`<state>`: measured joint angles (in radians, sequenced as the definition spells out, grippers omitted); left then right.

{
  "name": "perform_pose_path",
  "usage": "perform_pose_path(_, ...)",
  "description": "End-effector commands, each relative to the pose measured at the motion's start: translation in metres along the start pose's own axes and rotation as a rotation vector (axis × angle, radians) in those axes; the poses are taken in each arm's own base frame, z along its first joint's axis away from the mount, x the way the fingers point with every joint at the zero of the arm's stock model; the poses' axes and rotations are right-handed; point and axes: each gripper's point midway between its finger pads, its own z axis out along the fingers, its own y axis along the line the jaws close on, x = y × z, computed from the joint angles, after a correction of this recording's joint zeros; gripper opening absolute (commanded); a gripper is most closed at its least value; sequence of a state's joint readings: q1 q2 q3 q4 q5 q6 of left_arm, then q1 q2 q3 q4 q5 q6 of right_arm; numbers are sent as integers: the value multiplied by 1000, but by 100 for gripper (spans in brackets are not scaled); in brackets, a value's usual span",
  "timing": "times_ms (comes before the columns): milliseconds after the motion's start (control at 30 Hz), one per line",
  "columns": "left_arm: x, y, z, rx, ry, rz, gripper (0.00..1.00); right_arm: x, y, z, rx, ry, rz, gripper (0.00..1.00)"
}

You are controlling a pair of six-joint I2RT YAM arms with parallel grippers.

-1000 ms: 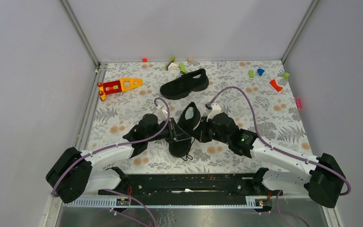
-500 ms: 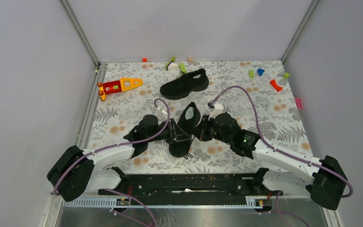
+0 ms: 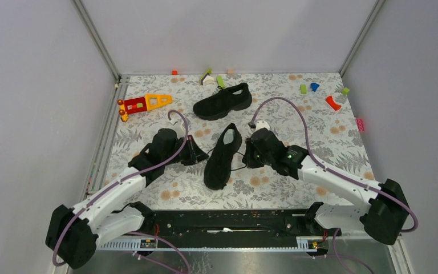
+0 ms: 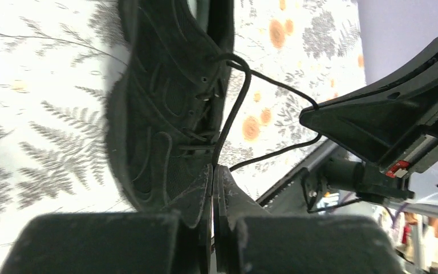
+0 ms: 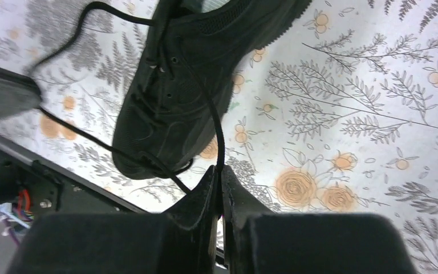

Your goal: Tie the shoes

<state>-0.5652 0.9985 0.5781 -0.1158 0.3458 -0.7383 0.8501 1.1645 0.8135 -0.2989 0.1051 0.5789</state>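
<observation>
Two black shoes lie on the floral mat. The near shoe (image 3: 221, 158) lies lengthwise between my grippers, its toe towards the arm bases. The far shoe (image 3: 223, 101) lies behind it. My left gripper (image 3: 201, 154) is just left of the near shoe, shut on a thin black lace (image 4: 232, 108) that runs from its fingertips (image 4: 223, 174) up to the eyelets. My right gripper (image 3: 246, 159) is just right of the shoe, shut on the other lace (image 5: 215, 123), which rises from its fingertips (image 5: 228, 174). Both laces cross over the shoe's vamp (image 5: 165, 108).
A red, orange and yellow toy (image 3: 144, 103) lies at the back left. Small white and green pieces (image 3: 210, 79) sit behind the far shoe. Green (image 3: 303, 89), blue (image 3: 314, 87), red (image 3: 333, 103) and pink (image 3: 360, 124) blocks lie at the back right. Grey walls enclose the mat.
Both grippers have drawn away from the near shoe, the left one leftward and the right one slightly rightward. The left gripper was slightly open and has now shut on a lace.
</observation>
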Motion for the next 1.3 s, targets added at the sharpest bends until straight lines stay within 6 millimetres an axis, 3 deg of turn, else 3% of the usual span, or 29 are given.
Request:
perform_pose_path(0, -20, 49, -33, -324, -58, 98, 0, -2, -20, 0, 160, 102, -98, 9)
perform_pose_path(100, -35, 82, -50, -503, -152, 70, 0, -5, -35, 3, 292, 161, -135, 11)
perform_pose_path(200, -50, 106, -67, -654, -244, 44, 0, -10, -64, -4, 477, 206, -217, 12)
perform_pose_path(267, -54, 111, -67, -672, -266, 45, 0, -16, -86, -13, 613, 213, -280, 14)
perform_pose_path(400, -52, 120, -60, -701, -246, 44, 0, -25, -114, -26, 788, 201, -378, 31)
perform_pose_path(500, -50, 126, -58, -720, -237, 53, 0, -27, -121, -28, 829, 191, -394, 37)
perform_pose_path(700, -35, 133, -40, -700, -138, 69, 0, -31, -123, -28, 838, 150, -367, 38)
perform_pose_path(800, -26, 125, -25, -611, -69, 103, 0, -18, -97, -11, 626, 163, -318, 42)
perform_pose_path(933, -16, 106, -8, -472, -14, 93, 5, -12, -54, 5, 326, 89, -224, 64)
perform_pose_path(1033, -5, 90, 0, -357, 10, 57, 7, -9, -66, 6, 368, 94, -194, 66)
perform_pose_path(1267, 1, 72, -4, -252, 2, 43, 9, 17, -124, 10, 558, 290, -140, 75)
